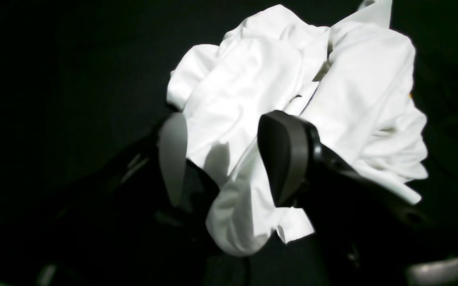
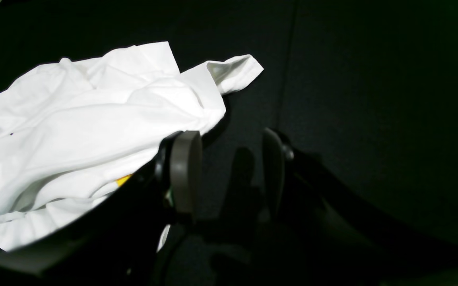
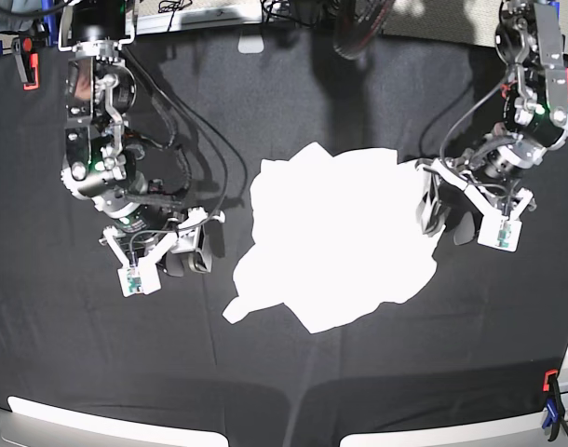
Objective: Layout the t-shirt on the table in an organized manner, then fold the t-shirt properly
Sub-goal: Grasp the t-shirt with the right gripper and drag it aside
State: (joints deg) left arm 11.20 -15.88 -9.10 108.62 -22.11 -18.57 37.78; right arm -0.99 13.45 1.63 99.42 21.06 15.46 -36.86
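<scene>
Across the middle of the base view I see the t-shirt [image 3: 335,237] lying crumpled in a white heap on the table [image 3: 293,84], its outline ragged and one narrow tail poking toward the lower left of the frame. On that view's right my left gripper [image 3: 449,216] sits at the heap's right edge; on the left side my right gripper [image 3: 193,251] hangs just off the cloth, with bare black table between it and the shirt.

From the left wrist camera I have the left gripper [image 1: 229,157] with its jaws spread apart and a fold of the t-shirt [image 1: 253,87] running down between the two pads, though I cannot tell whether either pad presses the cloth; nothing is pinched.

From the right wrist camera my right gripper [image 2: 229,171] is likewise spread, with only dark table [image 2: 372,99] in the gap. The t-shirt [image 2: 86,131] fills the left of that frame, a sleeve opening sticking out at upper centre and a small yellow patch showing beside the left pad
</scene>
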